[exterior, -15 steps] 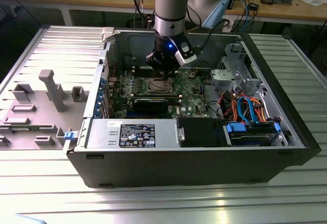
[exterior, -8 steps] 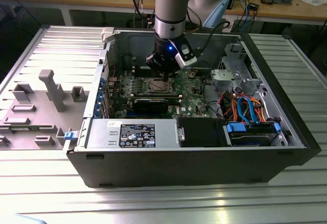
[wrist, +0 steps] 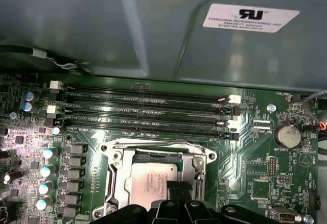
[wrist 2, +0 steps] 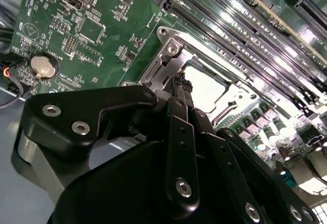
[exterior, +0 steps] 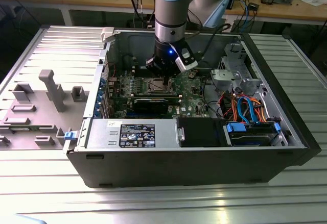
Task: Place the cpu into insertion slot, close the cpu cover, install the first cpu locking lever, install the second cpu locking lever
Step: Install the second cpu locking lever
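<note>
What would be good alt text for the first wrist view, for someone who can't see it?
A black tool hangs just over a silvery cpu lying in the insertion slot of a green motherboard, with the silver cpu cover framing it. Beyond run four long black memory slots, a round coin battery to one side, and the grey case wall behind.

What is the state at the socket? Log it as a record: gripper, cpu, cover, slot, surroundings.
gripper: gripper low over the socket edge, jaws together, tips beside the chip
cpu: cpu lying flat in the socket, metal top up
cover: cpu cover appears lowered, framing the chip through its window
slot: insertion slot occupied, on the green motherboard
levers: cannot tell whether they are latched
surroundings: long black memory slots beside the socket, all inside the open computer case
</note>
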